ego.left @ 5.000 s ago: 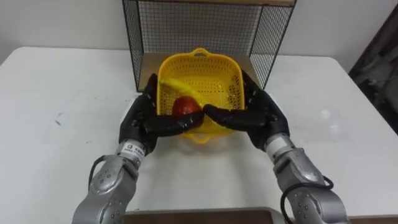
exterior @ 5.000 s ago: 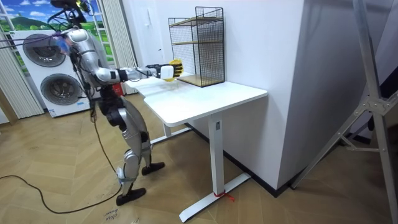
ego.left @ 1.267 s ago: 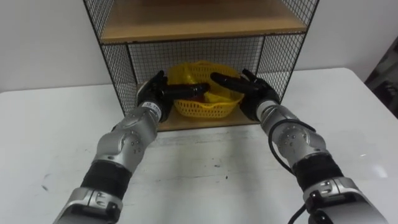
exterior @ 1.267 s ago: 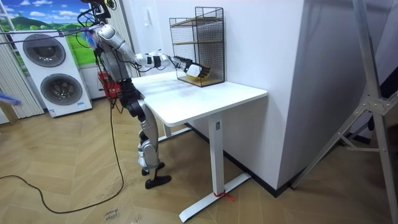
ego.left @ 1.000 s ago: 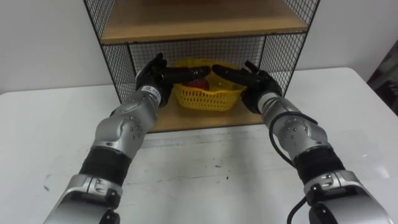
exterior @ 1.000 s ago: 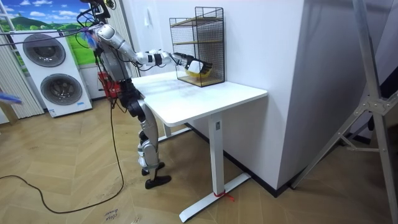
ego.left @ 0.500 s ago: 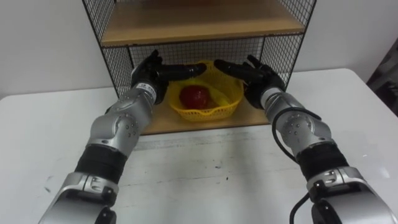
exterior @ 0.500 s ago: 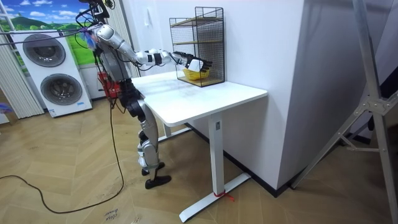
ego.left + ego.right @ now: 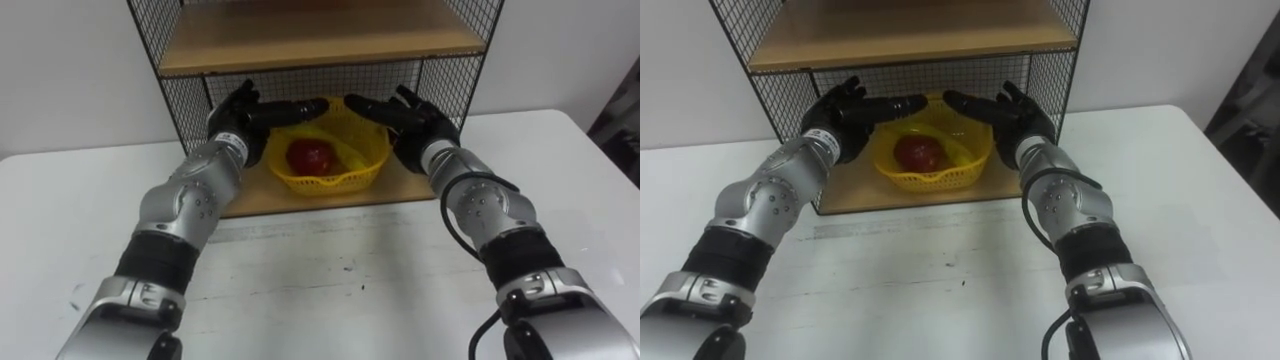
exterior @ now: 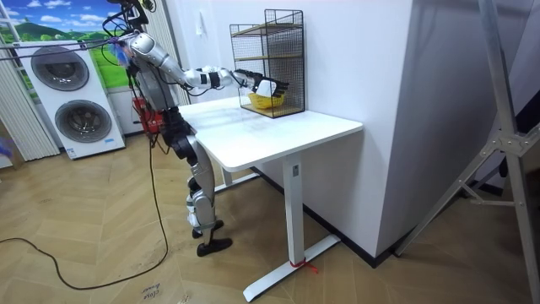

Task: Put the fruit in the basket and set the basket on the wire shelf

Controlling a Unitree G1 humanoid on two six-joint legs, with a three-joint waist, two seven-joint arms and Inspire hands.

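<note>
Basket [image 9: 352,172] at rest on the lower board [image 9: 405,186] of the wire shelf [image 9: 182,92], inside its open front and beneath its upper board [image 9: 310,38]. A red apple [image 9: 312,156] lies in the hollow of the basket. The shelf stands on the white worktop [image 9: 330,285]; in the room view the robot stands at the edge of this worktop, leaning forward with both arms stretched into the shelf.

The left robot hand [image 9: 238,118] sits by the shelf's left mesh wall and the right robot hand [image 9: 422,128] toward its right wall. Both are open, with fingers held out nearly straight over the basket's rim from either side and curled round nothing. Whether any fingertip touches the rim cannot be told.

On this reading the fruit is loaded and the basket placed, so only the withdrawal of the arms is left. Hazards from here:
- A fingertip hooked on the rim or the perforated wall would drag the light basket toward the shelf's front. That could tip it off the board and spill the apple.
- A hand lifted too early would strike the upper board.
- A hand swung wide would knock the mesh walls and jolt the whole shelf.

A level, straight pull out through the open front looks the safest course.
</note>
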